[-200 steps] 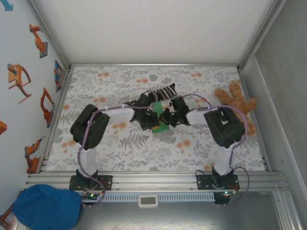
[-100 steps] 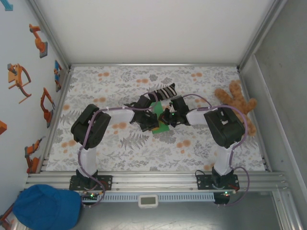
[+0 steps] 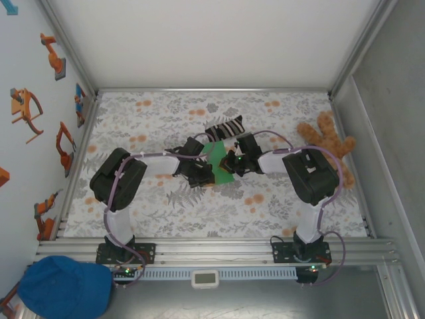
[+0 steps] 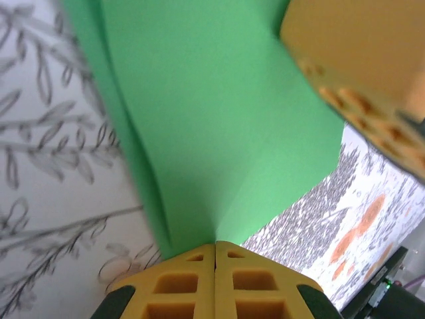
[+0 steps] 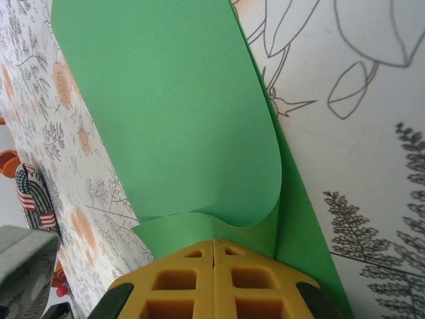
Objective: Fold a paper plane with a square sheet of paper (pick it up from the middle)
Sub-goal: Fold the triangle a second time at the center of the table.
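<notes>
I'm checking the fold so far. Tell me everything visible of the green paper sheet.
The green paper sheet is thin, plain, bright and matte. It is partly folded: a crease shows in the left wrist view, and one layer curls over unflattened in the right wrist view. It sits mid-table over the floral cloth. The left gripper and the right gripper each hold an edge, jaws shut on it.

I count two robot arms: the left arm (image 3: pixel 143 166) and the right arm (image 3: pixel 302 174). There is one green paper (image 3: pixel 221 164), one striped sock (image 3: pixel 226 127), one teddy bear (image 3: pixel 327 139) and one blue cap (image 3: pixel 64 287).
</notes>
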You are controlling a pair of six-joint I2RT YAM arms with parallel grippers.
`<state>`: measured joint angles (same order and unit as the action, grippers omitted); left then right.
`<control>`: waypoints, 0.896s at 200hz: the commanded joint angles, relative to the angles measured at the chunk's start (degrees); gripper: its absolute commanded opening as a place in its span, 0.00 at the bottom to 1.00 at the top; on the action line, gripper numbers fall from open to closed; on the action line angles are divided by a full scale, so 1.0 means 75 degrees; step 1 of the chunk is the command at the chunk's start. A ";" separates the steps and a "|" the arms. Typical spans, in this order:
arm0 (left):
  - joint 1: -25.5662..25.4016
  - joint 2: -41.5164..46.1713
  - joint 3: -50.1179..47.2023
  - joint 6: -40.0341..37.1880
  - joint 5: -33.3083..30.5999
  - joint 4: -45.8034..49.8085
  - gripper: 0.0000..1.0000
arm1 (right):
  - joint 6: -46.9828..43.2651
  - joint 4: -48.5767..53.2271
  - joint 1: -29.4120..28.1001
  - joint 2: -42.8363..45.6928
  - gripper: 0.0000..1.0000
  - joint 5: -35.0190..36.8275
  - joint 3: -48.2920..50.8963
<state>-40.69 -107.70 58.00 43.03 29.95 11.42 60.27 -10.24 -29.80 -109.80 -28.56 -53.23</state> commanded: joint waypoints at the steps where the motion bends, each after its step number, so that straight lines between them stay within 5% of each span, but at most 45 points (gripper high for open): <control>1: 0.0034 0.0208 -0.0589 -0.0241 -0.0054 0.1383 0.00 | 0.0009 0.1200 0.0121 -0.0384 0.00 0.0702 0.0208; 59: 0.0146 0.1550 -0.0286 0.0391 -0.0390 0.0538 0.00 | 0.0325 0.1079 0.0106 -0.0144 0.00 0.0620 0.0230; 103: -0.0219 0.0527 -0.0020 0.1551 -0.0673 -0.0887 0.00 | 0.0905 0.0753 0.0091 -0.0050 0.00 0.0691 0.0348; 179: -0.0086 0.0145 0.0037 0.1457 -0.1049 -0.0888 0.00 | 0.0786 0.0697 0.0095 -0.0074 0.00 0.0575 0.0301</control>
<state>-41.95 -107.33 58.19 53.30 22.48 5.93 66.00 -10.94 -29.76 -109.56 -28.45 -52.86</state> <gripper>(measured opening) 0.043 0.049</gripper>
